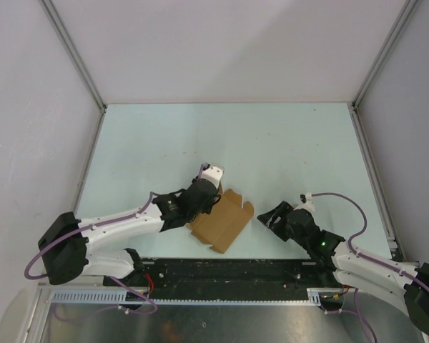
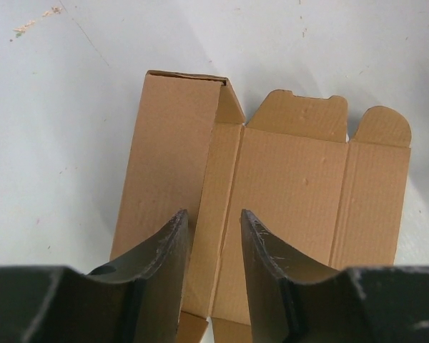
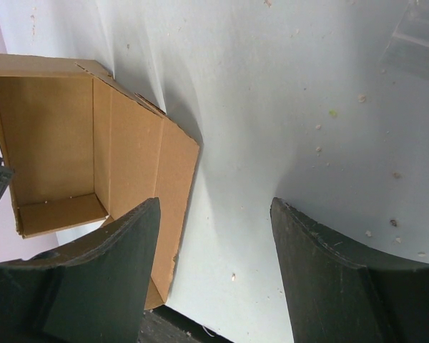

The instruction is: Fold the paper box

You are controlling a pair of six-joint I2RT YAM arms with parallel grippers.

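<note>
Two hands hang over the pale bench (image 1: 272, 143), where the paper box (image 1: 225, 218), plain brown card half folded, lies near the front edge between them. The left hand (image 2: 213, 218) hovers partly closed above a raised fold of it, not yet around it; the right hand (image 3: 213, 207) gapes wide and empty just beside it.

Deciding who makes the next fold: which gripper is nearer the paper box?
Left. The left gripper hovers above a raised wall of the paper box; the right gripper sits open just off its right side.
</note>
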